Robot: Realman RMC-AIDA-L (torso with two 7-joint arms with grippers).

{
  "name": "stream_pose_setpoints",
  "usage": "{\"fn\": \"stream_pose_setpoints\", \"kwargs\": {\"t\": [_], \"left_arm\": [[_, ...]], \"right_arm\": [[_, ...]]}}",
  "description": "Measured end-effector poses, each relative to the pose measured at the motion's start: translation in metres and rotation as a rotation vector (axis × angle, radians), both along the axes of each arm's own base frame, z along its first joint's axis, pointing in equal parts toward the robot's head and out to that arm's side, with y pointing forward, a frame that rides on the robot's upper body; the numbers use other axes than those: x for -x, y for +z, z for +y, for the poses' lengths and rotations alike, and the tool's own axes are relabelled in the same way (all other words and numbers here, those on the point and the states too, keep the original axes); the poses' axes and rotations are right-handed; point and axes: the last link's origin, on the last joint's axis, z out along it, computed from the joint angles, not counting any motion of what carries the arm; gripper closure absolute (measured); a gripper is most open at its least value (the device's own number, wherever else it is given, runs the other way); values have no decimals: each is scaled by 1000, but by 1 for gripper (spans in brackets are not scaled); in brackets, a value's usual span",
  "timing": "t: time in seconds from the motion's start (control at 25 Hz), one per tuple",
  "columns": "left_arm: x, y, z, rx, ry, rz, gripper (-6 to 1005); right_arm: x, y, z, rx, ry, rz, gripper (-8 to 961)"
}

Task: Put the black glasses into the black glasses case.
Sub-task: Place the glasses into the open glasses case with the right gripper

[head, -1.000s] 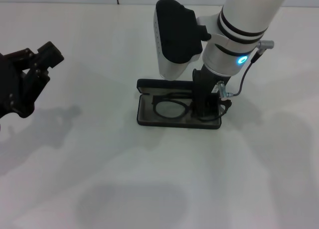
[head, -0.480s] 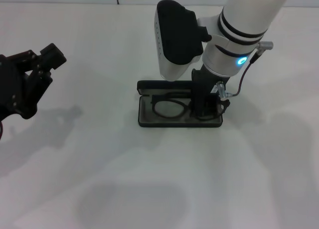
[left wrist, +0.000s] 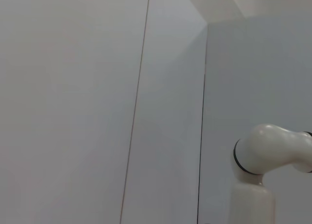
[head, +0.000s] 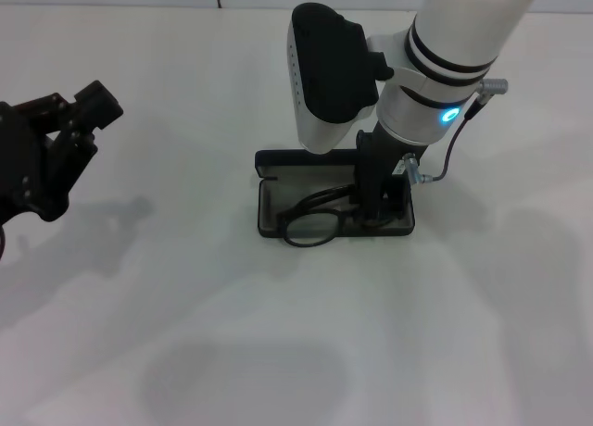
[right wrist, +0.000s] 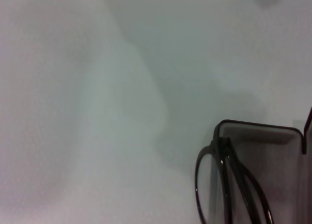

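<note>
The black glasses case [head: 274,191] lies open on the white table in the head view, its lid standing along the far side. The black glasses [head: 313,227] sit tilted in it, with the left lens lying over the case's near rim. My right gripper [head: 375,206] reaches down into the right half of the case and is part open at the right part of the glasses. The right wrist view shows one round lens [right wrist: 210,185] over the rim and the grey lining of the case [right wrist: 265,148]. My left gripper [head: 74,111] is nearly closed and empty, raised at the far left.
The white table [head: 185,333] stretches around the case with nothing else on it. The left wrist view shows only a pale wall and a white arm segment [left wrist: 265,160].
The glasses lay flat inside the case; now their left lens has swung forward over the near rim. The left gripper has shifted slightly. The case has stayed in place.
</note>
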Motion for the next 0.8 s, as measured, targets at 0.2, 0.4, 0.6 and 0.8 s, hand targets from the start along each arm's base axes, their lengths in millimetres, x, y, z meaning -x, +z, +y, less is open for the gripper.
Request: {"fn": "stream_pose_setpoints", "kwargs": {"t": [0.2,0.4,0.6,0.8], "left_arm": [[0,0,0,0,0,0,938],[0,0,0,0,-1,-1,938],[0,0,0,0,0,-1,938],[-1,-1,2,1,-1,-3,938]], "right_arm": [[2,0,0,-1,8,3,773],[1,0,1,-8,6,-1,772],[-4,-1,-1,-2,4,-15,771],[-7,-2,-2,-2,6,-11,784]]}}
